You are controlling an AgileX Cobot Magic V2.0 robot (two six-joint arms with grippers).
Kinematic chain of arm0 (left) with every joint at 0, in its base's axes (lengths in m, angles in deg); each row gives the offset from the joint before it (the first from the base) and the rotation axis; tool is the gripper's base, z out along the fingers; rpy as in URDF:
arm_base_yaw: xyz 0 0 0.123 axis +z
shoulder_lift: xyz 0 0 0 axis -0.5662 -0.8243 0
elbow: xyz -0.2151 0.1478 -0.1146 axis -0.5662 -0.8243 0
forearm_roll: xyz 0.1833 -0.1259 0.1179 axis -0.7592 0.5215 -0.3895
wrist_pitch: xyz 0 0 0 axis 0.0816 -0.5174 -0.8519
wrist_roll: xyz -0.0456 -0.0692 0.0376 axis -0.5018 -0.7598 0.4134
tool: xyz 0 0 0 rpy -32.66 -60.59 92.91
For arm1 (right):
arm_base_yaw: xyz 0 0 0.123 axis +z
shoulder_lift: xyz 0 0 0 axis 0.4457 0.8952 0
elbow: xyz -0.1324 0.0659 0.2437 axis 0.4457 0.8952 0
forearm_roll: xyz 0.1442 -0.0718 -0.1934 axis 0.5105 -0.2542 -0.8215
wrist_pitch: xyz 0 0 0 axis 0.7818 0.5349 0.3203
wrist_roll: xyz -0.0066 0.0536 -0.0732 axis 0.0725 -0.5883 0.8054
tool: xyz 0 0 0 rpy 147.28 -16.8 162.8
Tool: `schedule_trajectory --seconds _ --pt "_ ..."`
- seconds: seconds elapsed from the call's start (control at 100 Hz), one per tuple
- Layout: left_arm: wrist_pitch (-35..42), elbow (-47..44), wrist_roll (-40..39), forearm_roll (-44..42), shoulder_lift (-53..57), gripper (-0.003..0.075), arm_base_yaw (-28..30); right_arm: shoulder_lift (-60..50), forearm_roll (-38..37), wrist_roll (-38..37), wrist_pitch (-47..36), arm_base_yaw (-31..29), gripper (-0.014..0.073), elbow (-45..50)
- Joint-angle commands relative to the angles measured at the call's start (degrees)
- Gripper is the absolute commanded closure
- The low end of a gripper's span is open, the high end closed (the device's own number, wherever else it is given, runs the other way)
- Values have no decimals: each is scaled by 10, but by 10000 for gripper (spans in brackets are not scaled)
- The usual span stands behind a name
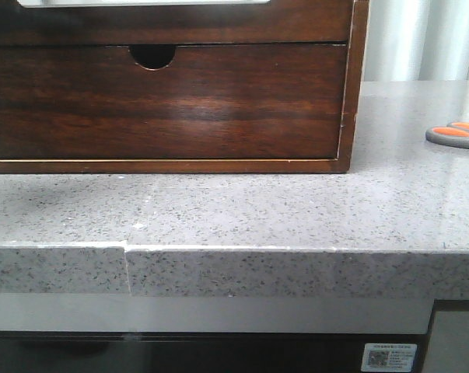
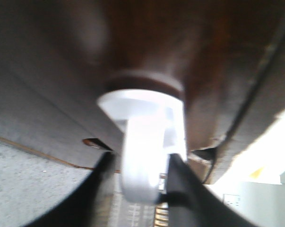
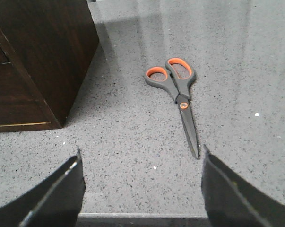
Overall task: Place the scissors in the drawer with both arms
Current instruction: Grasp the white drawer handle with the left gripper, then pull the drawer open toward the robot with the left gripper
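The scissors lie flat on the speckled counter to the right of the cabinet, grey handles lined in orange; in the front view they are cut off by the picture's edge. They also show in the right wrist view, blades pointing toward my right gripper, which is open and empty just short of the blade tip. The drawer is the dark front at the cabinet's top, its white recess barely in view. My left gripper is shut on the drawer's white handle. Neither gripper shows in the front view.
The wooden cabinet stands on the grey counter; below the drawer is a second front with a half-round notch. The cabinet's corner is beside the scissors. The counter's front edge runs close below.
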Motion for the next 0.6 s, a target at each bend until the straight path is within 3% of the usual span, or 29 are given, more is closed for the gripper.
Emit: schedule_trajectory --seconds 0.0,0.17,0.59 --pt "-14 17 6 23 12 717 1 11 -6 4 -41 -3 111 -10" --pt "25 -12 6 21 68 739 -22 11 -6 4 -41 -3 112 3" --pt "174 -138 -8 37 277 739 -162 11 -6 4 -46 -3 112 3"
